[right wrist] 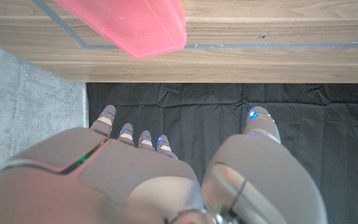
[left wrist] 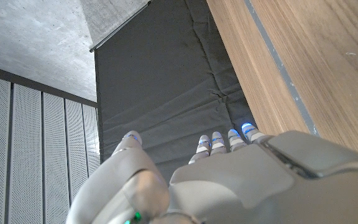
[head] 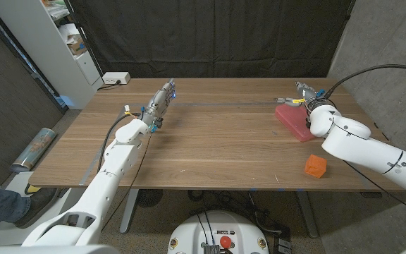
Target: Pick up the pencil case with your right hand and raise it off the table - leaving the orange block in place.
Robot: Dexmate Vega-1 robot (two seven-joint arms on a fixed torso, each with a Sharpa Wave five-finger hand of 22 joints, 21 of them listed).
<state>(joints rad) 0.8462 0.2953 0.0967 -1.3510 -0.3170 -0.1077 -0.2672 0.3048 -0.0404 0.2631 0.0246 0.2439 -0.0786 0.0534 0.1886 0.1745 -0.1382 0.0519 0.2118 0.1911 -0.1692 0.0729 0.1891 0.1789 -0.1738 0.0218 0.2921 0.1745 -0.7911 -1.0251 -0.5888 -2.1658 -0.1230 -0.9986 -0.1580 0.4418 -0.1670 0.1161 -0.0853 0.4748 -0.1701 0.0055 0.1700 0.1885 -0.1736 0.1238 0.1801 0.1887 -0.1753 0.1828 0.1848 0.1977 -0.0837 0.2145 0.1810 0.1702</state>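
While my right robot hand (head: pixel 303 94) reaches out over the far right part of the wooden surface (head: pixel 217 141), it holds nothing: in the right wrist view its fingers (right wrist: pixel 135 137) stretch forward, the thumb set well apart from them, with only black curtain between. The pink pencil case (head: pixel 292 121) lies flat on the surface just beside that robot hand and under my right wrist, its long side running slantwise toward the right edge. In the right wrist view the same pencil case (right wrist: pixel 132 25) shows as a translucent pink box lying across a grey tape line (right wrist: pixel 278 45) on the wood, apart from my fingertips. The orange block (head: pixel 316 166) sits near the front right of the surface, well apart from the pencil case and close beside my right forearm. My left robot hand (head: pixel 162 101) is out over the far left part of the surface, fingers (left wrist: pixel 219 142) straight and side by side, thumb spread away, gripping nothing. A white power strip (head: pixel 115 78) rests at the far left corner.
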